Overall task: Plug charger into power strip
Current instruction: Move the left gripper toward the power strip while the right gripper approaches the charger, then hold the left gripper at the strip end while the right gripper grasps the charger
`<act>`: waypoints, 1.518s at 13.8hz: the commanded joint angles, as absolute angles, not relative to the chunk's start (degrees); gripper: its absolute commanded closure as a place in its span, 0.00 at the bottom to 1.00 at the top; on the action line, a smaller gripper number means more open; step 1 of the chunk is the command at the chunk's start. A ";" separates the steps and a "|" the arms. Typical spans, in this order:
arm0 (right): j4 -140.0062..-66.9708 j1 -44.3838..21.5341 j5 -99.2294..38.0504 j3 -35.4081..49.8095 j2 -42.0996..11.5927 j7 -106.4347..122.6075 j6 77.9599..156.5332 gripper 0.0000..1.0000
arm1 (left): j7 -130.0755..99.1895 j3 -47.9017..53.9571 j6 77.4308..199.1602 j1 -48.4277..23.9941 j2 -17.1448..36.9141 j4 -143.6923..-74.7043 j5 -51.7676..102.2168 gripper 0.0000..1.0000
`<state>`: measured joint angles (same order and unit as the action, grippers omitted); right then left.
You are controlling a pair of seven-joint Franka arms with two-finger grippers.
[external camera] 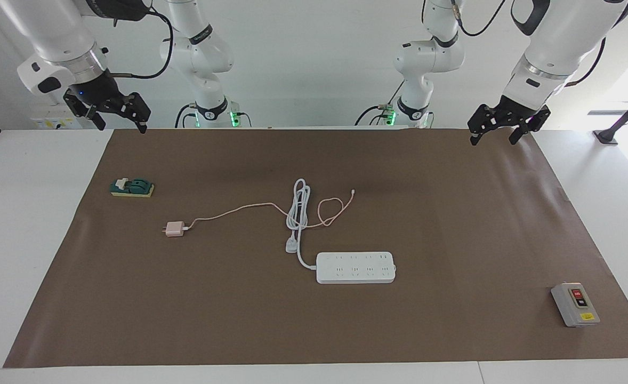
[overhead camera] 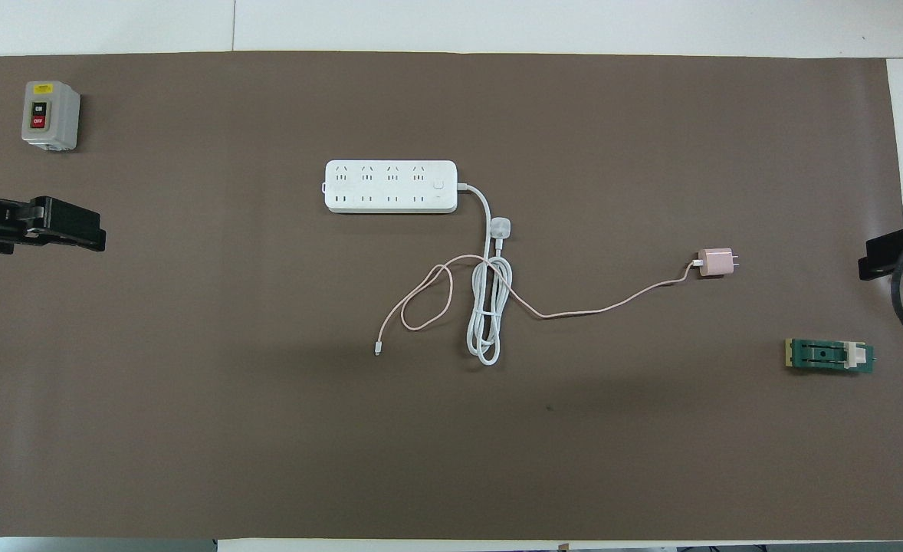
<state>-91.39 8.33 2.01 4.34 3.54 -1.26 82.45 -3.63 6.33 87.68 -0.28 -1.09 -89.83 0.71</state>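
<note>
Surface [external camera: 26,240] first: white, covered by a wide brown mat [external camera: 452,224]. On the mat's middle lies the strip [external camera: 355,267], flat, sockets up, its thick white cord [external camera: 299,210] bundled nearer the robots, the white plug [external camera: 291,245] just beside the strip's end. In the overhead view the charger [overhead camera: 716,263] lies at about 4 o'clock from the strip, well apart from it, toward the right arm's end, prongs pointing away from the strip; its thin pink cable [overhead camera: 597,309] runs across the white cord and loops beside it.

Both claws hang released and empty over the middles of the mat's left and right ends. Seen from the facing view, the right claw [external camera: 117,114] is at roughly 11 o'clock from the charger, well apart; the left claw [external camera: 499,128] at 2 o'clock from the strip. A green block [external camera: 132,188] lies near the charger; a grey box [external camera: 574,304] sits toward the left arm's end.
</note>
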 commanded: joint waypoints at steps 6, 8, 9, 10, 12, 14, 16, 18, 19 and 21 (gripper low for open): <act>-98.94 16.17 -3.42 4.57 3.69 -7.88 87.88 0.00 | -3.25 6.50 88.68 0.88 -2.29 -90.36 0.35 0.00; -100.54 16.96 -6.05 4.48 2.04 -15.08 88.59 0.00 | -2.47 6.42 87.02 0.88 -1.67 -88.51 -0.43 0.00; -100.55 17.75 -7.80 4.48 -0.07 -18.95 88.59 0.00 | -1.59 6.76 86.49 0.44 -1.23 -87.20 -1.57 0.00; -100.46 18.71 -9.82 4.57 -2.18 -21.94 88.94 0.00 | -1.50 6.94 86.05 0.35 -0.80 -86.32 -0.80 0.00; -100.72 20.64 -13.69 4.48 -6.22 -27.57 91.31 0.00 | -2.02 7.03 85.87 -0.87 -0.44 -86.40 -0.09 0.00; -100.81 21.62 -18.69 4.48 -10.26 -34.42 93.15 0.00 | -1.32 6.94 85.78 -1.76 0.70 -86.40 5.51 0.00; -103.09 22.32 -23.26 4.48 -12.03 -39.87 96.67 0.00 | -1.06 6.94 85.78 -1.84 3.68 -86.13 9.73 0.00; -102.83 24.16 -26.97 4.39 -16.85 -40.96 97.20 0.00 | -0.44 6.86 85.96 -1.67 4.74 -86.22 15.09 0.00; -102.83 24.17 -27.85 4.39 -19.05 -41.04 98.51 0.00 | -0.44 6.86 86.39 -1.58 6.75 -86.05 17.47 0.00; -103.09 24.17 -30.57 4.39 -21.35 -42.44 99.14 0.00 | 0.08 6.68 87.09 -0.62 9.39 -85.96 23.69 0.00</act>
<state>-102.89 23.45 -27.50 3.77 -19.30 -40.32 98.24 -1.35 7.29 87.01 -1.24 6.42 -87.52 18.60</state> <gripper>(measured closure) 0.000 0.000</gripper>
